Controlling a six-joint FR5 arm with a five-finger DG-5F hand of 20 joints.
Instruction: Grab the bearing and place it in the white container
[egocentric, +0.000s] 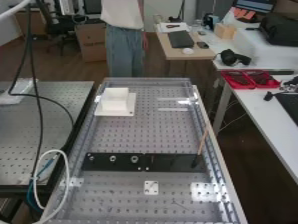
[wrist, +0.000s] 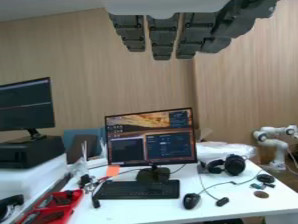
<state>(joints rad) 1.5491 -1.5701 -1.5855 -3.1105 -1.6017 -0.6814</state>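
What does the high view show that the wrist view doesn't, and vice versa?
In the high view: the white box-shaped container, the flat black plate, small round metal parts and the thin light-brown stick. In the wrist view: straight dark grey fingers and the pale wood-panelled wall. In both: red trays on a white tabletop.

**Nothing legible**

No text, label, brand, number or sign can be read in either view.
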